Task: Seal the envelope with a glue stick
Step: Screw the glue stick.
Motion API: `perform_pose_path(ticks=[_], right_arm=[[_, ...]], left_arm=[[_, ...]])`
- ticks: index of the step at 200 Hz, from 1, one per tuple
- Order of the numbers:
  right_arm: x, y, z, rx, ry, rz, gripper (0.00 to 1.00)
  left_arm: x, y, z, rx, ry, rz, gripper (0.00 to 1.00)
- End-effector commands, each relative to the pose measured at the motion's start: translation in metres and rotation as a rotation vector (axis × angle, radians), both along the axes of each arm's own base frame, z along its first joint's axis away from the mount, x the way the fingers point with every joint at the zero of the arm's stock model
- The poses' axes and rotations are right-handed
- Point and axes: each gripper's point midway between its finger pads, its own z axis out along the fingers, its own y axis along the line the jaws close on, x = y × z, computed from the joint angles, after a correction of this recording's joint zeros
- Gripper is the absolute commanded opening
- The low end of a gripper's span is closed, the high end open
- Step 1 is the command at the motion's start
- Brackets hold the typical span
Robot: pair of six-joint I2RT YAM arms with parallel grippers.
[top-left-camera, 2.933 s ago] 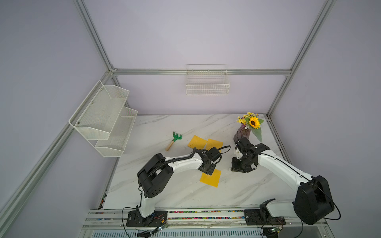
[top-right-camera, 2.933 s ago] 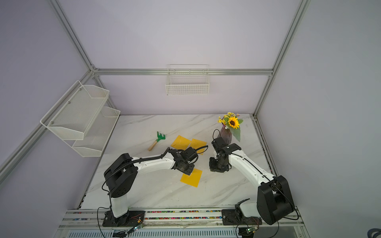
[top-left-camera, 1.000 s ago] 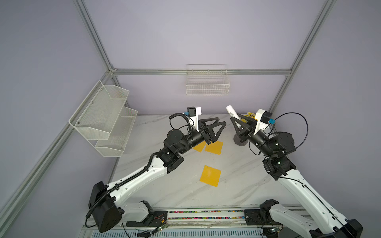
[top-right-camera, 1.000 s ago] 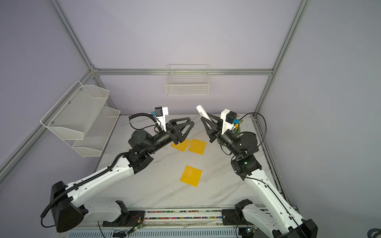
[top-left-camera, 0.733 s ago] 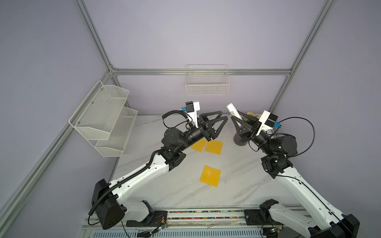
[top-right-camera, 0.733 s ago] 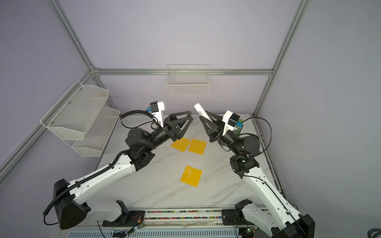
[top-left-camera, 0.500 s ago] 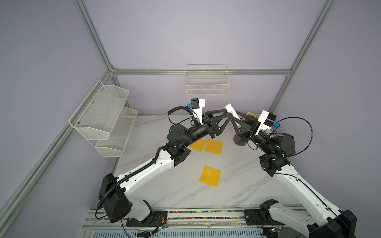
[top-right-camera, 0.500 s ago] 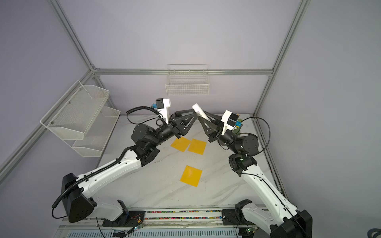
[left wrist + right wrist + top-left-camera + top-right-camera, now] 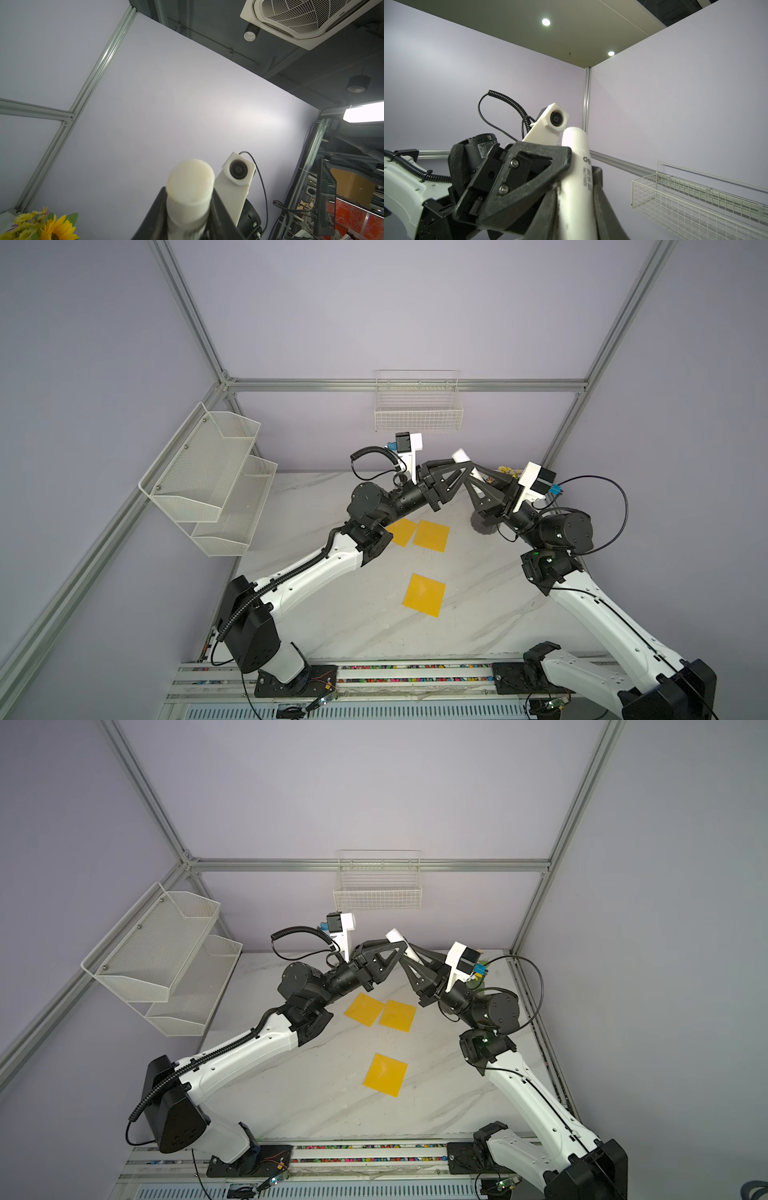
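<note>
Where desk (image 9: 353,626) lies nearest rail, lone yellow square (image 9: 424,595) flat, lower centre of frame. Further back, two yellow squares (image 9: 430,535) just beside each other, mid-frame. Above them, both my arms high off desk, meeting tip to tip. My right hand (image 9: 577,178) clenched on glue stick (image 9: 462,457); stick tilted, whitish end up. My left hand (image 9: 189,193) grasping same stick nearer that end, fingers (image 9: 218,207) pressed on both sides. Farthest, wire basket (image 9: 417,414) on back wall, upper centre.
</note>
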Motion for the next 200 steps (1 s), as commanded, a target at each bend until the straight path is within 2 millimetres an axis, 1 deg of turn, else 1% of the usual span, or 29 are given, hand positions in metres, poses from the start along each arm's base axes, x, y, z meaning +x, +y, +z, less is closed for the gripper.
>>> perform_pose_path(ticks=[1,38,55,66,83,102,112,124,147,185,200], right_arm=[[-0.012,0.000,0.006,-0.002,-0.028,0.014,0.00],[-0.012,-0.005,0.004,0.013,0.028,-0.001,0.00],[-0.015,-0.008,0.003,0.043,0.095,0.028,0.20],[-0.021,-0.010,0.005,0.073,0.148,0.065,0.29],[-0.026,-0.014,0.007,0.165,0.265,0.154,0.37],[-0.024,-0.017,0.008,0.277,0.439,0.246,0.43],[-0.022,-0.017,0.006,0.323,0.521,0.291,0.43],[-0.025,-0.016,0.008,0.363,0.558,0.358,0.43],[-0.033,-0.019,0.011,0.427,0.557,0.455,0.44],[-0.040,-0.017,0.010,0.435,0.570,0.521,0.45],[-0.039,-0.018,0.008,0.452,0.583,0.532,0.41]], left_arm=[[-0.011,-0.001,0.016,-0.037,-0.038,-0.049,0.21],[-0.015,-0.001,0.017,-0.054,-0.048,-0.079,0.06],[-0.018,0.002,0.019,-0.054,-0.064,-0.076,0.03],[-0.019,0.005,0.020,-0.059,-0.074,-0.072,0.02],[-0.022,0.010,0.024,-0.070,-0.084,-0.068,0.00],[-0.026,0.016,0.029,-0.089,-0.092,-0.064,0.00],[-0.029,0.018,0.032,-0.099,-0.099,-0.070,0.00],[-0.031,0.019,0.035,-0.106,-0.100,-0.079,0.00],[-0.034,0.022,0.040,-0.133,-0.106,-0.094,0.00],[-0.036,0.026,0.047,-0.146,-0.109,-0.090,0.00],[-0.036,0.027,0.049,-0.143,-0.112,-0.087,0.00]])
